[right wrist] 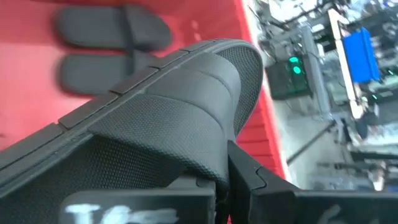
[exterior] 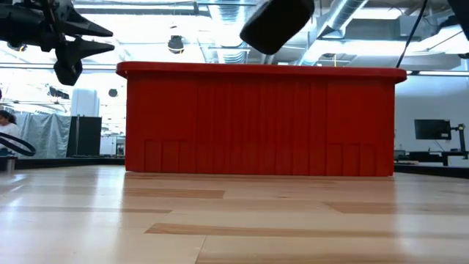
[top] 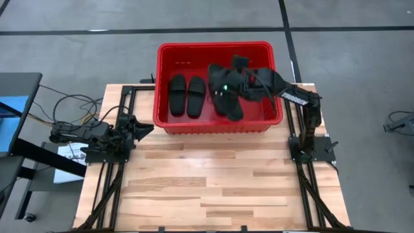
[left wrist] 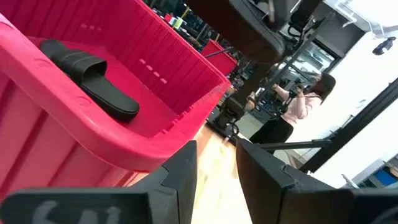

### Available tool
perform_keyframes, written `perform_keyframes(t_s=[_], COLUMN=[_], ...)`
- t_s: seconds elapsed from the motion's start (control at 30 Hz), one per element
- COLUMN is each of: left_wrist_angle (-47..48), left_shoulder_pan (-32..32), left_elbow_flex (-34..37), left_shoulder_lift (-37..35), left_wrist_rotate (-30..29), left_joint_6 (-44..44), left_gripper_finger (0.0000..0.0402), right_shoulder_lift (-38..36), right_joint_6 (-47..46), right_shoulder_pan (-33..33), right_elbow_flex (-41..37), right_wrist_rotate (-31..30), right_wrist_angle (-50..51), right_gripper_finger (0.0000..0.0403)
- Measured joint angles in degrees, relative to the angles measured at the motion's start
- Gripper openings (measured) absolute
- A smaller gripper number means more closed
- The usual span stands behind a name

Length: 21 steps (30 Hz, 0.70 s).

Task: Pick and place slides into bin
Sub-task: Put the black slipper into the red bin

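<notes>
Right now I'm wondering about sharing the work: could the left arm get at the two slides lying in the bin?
Probably yes: the left gripper waits open beside the bin, and both slides lie uncovered near that wall.

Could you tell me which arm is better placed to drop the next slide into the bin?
Right: its tool is shut on a slide above the bin; the left tool waits outside, holding nothing.

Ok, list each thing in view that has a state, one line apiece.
bin: upright on the table's far edge, two slides inside.
two slides: flat on the bin floor, side by side, left part.
held slide: gripped by the right end effector, tilted above the bin.
left end effector: open, empty, beside the bin's near-left corner.
right end effector: shut on the held slide.
</notes>
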<state>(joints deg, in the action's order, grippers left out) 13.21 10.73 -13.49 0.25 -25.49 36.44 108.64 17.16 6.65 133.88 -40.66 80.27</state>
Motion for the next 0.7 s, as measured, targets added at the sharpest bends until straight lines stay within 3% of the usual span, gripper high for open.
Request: perform_keyframes(t_s=[0.4, 0.7], left_wrist_angle=[1.51, 2.58], left_shoulder_pan=[0.01, 0.01], left_elbow_flex=[-0.01, -0.01], left_shoulder_lift=[0.00, 0.00], left_wrist_rotate=[-3.33, -3.57], left_joint_6=[-0.50, -0.50], left_gripper_finger=[0.0103, 0.0103], right_shoulder_lift=[2.39, 9.31], right_joint_6=[5.28, 7.86], right_shoulder_pan=[14.59, 18.82], right_elbow_flex=[-0.39, -0.35], right_wrist_rotate=[0.22, 0.31], right_wrist_angle=[-4.24, -4.50], right_gripper_finger=[0.0000, 0.0000])
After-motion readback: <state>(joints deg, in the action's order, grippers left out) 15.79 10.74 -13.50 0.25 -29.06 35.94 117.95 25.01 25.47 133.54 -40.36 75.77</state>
